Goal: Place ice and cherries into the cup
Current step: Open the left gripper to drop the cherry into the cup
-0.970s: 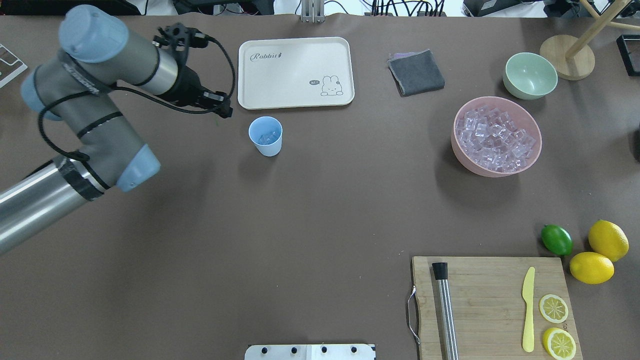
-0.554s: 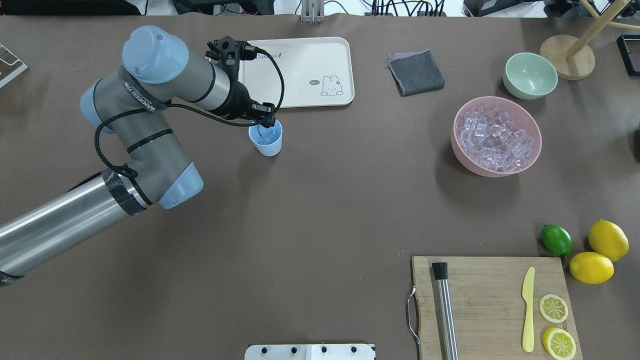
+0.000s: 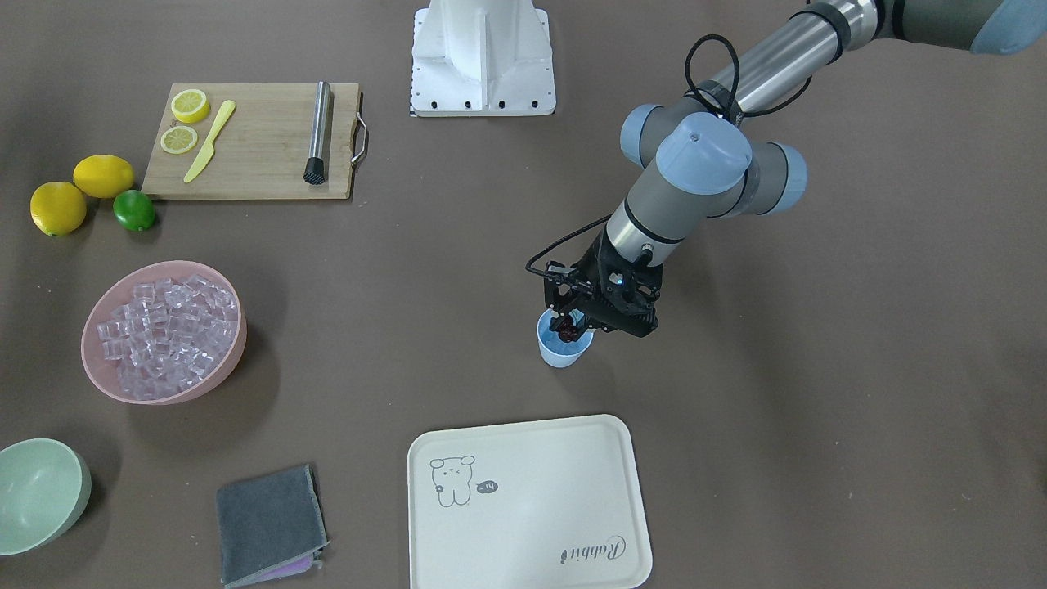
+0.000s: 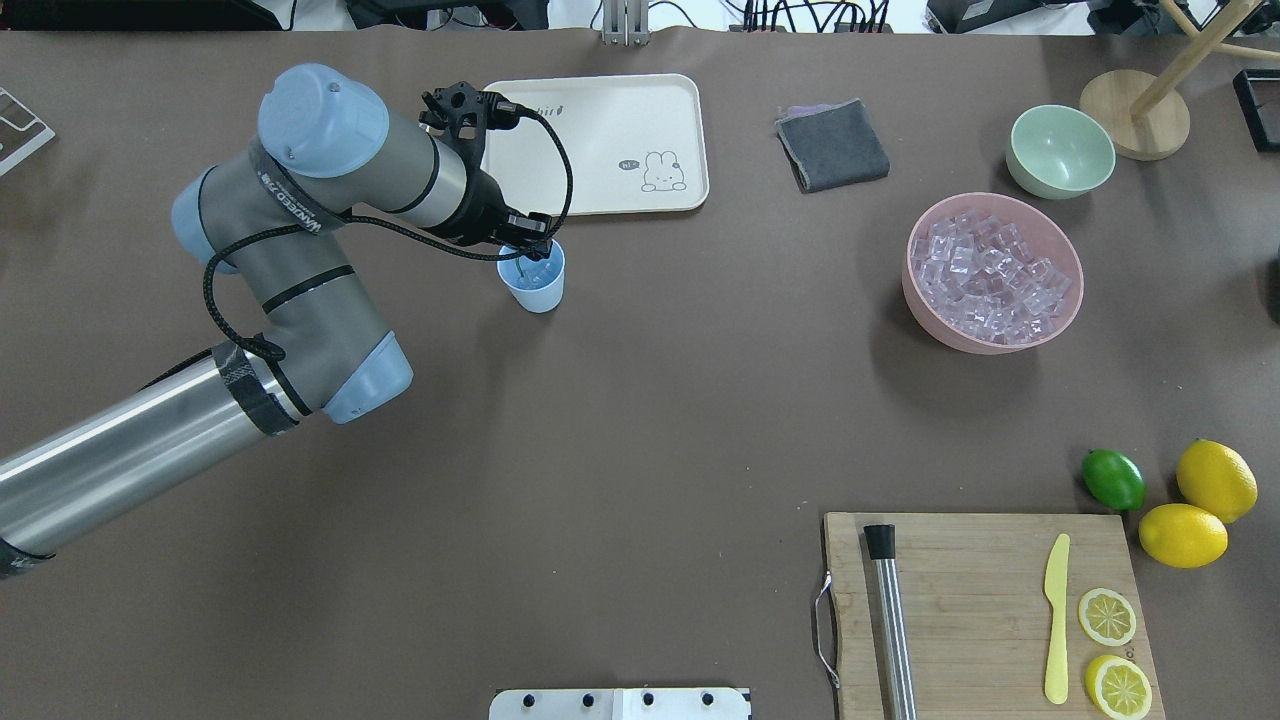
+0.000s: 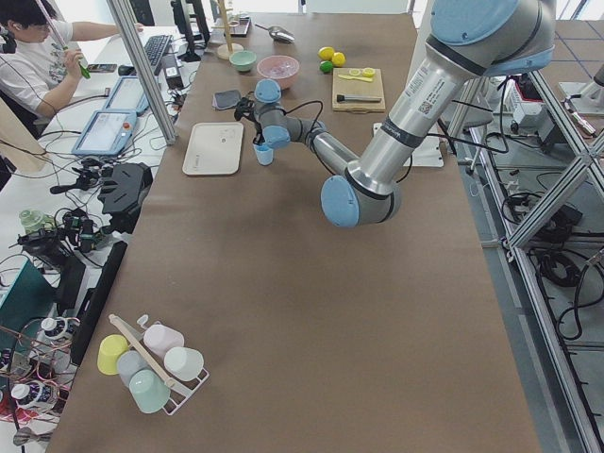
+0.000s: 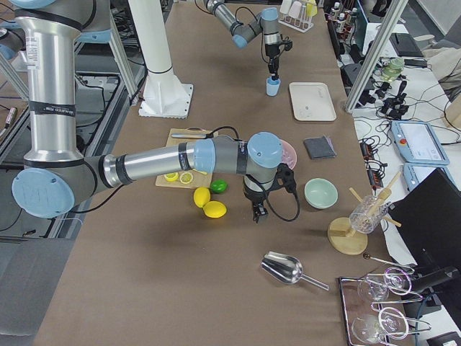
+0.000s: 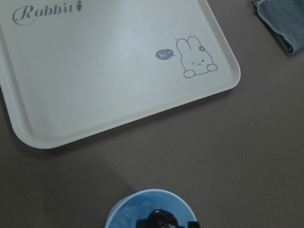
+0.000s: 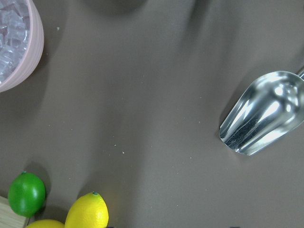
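Observation:
The light-blue cup [image 4: 541, 293] stands on the brown table just in front of the white tray [image 4: 600, 150], with a few clear ice cubes [image 4: 541, 268] in it. My left gripper [image 3: 574, 329] hangs right over the cup's mouth [image 3: 560, 353], shut on the dark red cherries [image 3: 566, 332]. In the left wrist view the cherries [image 7: 161, 219] sit above the cup's rim [image 7: 124, 207]. More ice [image 4: 993, 278] fills the pink bowl [image 4: 925, 310] at the right. My right gripper [image 6: 258, 212] shows only in the exterior right view, near the lemons; it is open.
A grey cloth [image 4: 832, 145] and a pale green bowl [image 4: 1060, 150] lie at the back right. A cutting board [image 4: 960, 590] holds a muddler, a yellow knife and lemon slices. Beside it are a lime [image 4: 1113, 479] and two lemons [image 4: 1216, 480]. A metal scoop [image 8: 263, 114] lies near the right arm.
My left arm has swung right from beside the tray to over the cup. It now holds the cherries at the cup's mouth.

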Tool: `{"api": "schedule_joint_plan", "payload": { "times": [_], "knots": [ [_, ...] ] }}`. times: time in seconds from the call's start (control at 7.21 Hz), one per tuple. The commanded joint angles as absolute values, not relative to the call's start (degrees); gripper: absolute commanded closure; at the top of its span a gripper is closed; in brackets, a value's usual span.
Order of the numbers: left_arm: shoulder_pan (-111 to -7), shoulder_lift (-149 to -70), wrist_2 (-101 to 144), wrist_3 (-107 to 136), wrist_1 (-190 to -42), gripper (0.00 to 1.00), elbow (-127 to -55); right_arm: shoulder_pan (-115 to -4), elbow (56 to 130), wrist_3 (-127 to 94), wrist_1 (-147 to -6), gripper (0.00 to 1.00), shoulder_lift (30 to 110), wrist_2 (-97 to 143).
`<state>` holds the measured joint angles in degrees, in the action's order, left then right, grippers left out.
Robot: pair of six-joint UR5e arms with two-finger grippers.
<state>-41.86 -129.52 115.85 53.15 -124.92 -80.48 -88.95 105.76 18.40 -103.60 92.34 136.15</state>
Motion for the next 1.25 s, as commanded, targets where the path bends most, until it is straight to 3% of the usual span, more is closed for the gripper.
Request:
{"api": "schedule_joint_plan", "payload": {
  "times": [0.0, 0.28, 0.55, 0.69, 1.11],
  "knots": [
    [-41.6, -129.3, 115.8, 53.1, -125.2, 0.02, -80.8, -88.9, 105.6, 18.4, -103.6, 0.15, 92.5, 136.1],
    [-43.1, -128.3, 116.1, 53.1, -125.0, 0.02, -81.6, -88.9, 106.1, 18.4, -103.5, 0.13, 93.1, 136.1],
    [-50.7, -120.9, 121.5, 51.5, -125.2, 0.02, -82.4, -88.9, 105.7, 18.3, -103.5, 0.08, 93.1, 136.1],
    [-57.2, -115.8, 126.2, 40.8, -124.5, 0.02, -81.8, -88.9, 105.7, 18.3, -103.5, 0.02, 93.1, 136.0],
    [-79.9, -101.0, 141.7, 18.6, -122.5, 0.02, -78.2, -88.9, 105.6, 18.0, -103.6, 0.01, 91.7, 135.4]
  ]
}}
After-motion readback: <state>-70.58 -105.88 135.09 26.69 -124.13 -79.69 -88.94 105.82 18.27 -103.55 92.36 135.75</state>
